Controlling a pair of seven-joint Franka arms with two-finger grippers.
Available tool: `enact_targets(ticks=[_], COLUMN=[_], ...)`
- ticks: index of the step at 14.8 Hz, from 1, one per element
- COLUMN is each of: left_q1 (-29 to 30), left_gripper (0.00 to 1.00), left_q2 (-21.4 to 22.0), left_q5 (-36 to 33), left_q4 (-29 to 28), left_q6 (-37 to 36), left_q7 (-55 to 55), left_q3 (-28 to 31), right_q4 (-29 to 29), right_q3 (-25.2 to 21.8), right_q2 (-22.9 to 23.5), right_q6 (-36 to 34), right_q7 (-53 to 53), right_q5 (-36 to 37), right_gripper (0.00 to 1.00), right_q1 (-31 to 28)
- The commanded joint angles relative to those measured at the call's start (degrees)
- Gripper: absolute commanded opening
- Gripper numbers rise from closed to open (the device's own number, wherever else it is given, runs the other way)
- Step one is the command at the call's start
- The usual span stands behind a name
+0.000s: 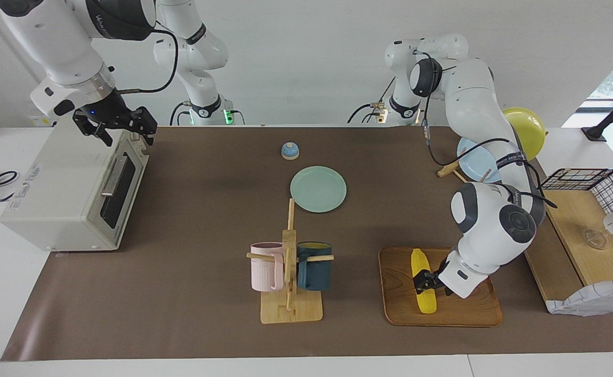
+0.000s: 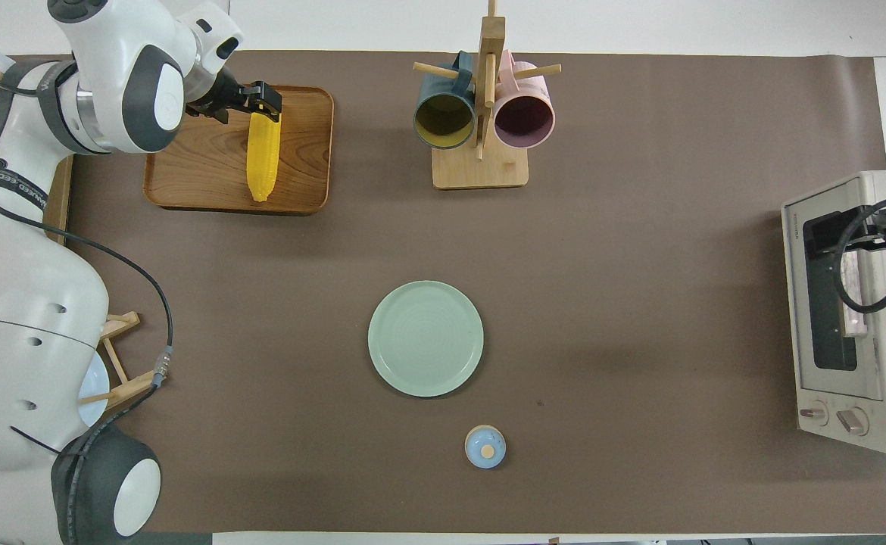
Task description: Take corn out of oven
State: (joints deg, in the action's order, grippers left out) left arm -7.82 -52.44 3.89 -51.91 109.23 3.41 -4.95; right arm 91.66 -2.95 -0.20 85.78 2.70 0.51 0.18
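Facing view: right gripper [image 1: 119, 129] hangs over the shut oven [image 1: 70, 188], fingers spread and empty. Moving across, a green plate [image 1: 318, 189] sits mid-table and a mug rack [image 1: 290, 283] stands beside a wooden tray [image 1: 463, 311]. On that tray lies the corn [image 1: 423, 283], with the left gripper [image 1: 426, 279] down at it; whether it grips I cannot tell.

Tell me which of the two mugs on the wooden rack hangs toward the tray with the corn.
The dark teal mug; the pale pink mug hangs on the wooden rack's oven side.
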Motion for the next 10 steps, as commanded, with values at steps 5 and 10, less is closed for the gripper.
enact_targets(ticks=[5, 10], left_q1=[0.1, 1.1], left_gripper=[1.00, 1.00], left_q2=[24.0, 39.9], left_q5=[-0.8, -0.9], left_q4=[-27.1, -39.2], left_q6=[-2.1, -8.6], left_q7=[2.9, 3.3], left_q3=[1.5, 1.6], right_q4=[0.4, 0.2], right_q3=[0.1, 0.1], right_q2=[-0.9, -1.2], right_q6=[0.3, 0.9], right_q7=[-0.5, -0.4], right_q5=[-0.6, -0.5], right_gripper=[1.00, 1.00], right_q1=[-0.9, -1.2])
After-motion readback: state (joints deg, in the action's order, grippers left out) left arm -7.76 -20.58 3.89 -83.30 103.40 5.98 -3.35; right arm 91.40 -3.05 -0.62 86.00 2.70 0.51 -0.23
